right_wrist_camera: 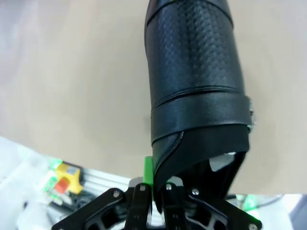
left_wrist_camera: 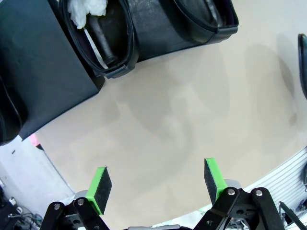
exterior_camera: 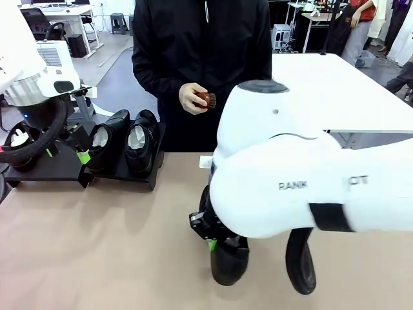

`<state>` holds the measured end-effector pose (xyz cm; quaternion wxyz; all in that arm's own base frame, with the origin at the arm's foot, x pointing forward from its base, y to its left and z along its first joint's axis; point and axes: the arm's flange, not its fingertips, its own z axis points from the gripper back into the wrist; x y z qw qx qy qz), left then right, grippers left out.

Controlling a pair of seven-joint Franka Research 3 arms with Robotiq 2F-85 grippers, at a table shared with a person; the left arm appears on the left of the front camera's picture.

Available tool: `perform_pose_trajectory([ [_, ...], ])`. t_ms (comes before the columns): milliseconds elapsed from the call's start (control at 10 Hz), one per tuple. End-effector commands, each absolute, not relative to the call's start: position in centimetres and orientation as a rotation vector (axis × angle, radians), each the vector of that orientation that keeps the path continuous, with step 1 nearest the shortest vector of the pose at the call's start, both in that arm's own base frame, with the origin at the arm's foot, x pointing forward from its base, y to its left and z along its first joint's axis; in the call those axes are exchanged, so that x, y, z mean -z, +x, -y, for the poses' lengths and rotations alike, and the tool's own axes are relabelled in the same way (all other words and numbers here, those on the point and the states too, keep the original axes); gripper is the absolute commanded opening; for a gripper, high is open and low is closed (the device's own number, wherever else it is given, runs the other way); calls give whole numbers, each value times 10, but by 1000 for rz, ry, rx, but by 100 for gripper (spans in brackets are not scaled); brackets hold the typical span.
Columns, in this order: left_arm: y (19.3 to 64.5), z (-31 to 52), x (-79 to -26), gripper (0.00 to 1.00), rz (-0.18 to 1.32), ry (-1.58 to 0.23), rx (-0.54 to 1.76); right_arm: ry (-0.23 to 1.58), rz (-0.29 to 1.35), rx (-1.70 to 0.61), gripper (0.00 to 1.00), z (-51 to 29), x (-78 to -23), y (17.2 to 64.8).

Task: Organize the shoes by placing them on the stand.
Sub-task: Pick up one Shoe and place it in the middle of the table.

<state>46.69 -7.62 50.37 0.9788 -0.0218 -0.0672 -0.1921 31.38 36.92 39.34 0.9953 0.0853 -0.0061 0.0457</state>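
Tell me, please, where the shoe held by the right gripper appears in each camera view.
Front view: the held shoe hangs low at bottom centre, under the right arm, above the table.
Left wrist view: a dark sliver at the right edge may be it; I cannot tell.
Right wrist view: it runs up the centre, its rim pinched in the right gripper.
Shared landmark: the tan table.

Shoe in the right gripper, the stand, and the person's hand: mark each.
Held shoe [right_wrist_camera: 194,72]: right wrist view, textured upper.
Stand [exterior_camera: 48,169]: front view, bare black top near its left end.
Person's hand [exterior_camera: 191,98]: front view, back of the fingers.
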Motion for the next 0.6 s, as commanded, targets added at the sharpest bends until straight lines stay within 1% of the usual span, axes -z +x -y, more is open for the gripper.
perform_pose_trajectory([
  [0, 466, 76, -502, 100, 150, -53, 375, 192, 78, -13, 0, -383, -390, 324],
  [300, 466, 76, -502, 100, 150, -53, 375, 179, 17, -21, 0, -390, -365, 329],
  [400, 466, 76, -502, 100, 150, -53, 375, 201, 6, -13, 4, -389, -361, 330],
  [500, 466, 76, -502, 100, 150, -53, 375, 199, 2, -27, 20, -390, -358, 331],
])
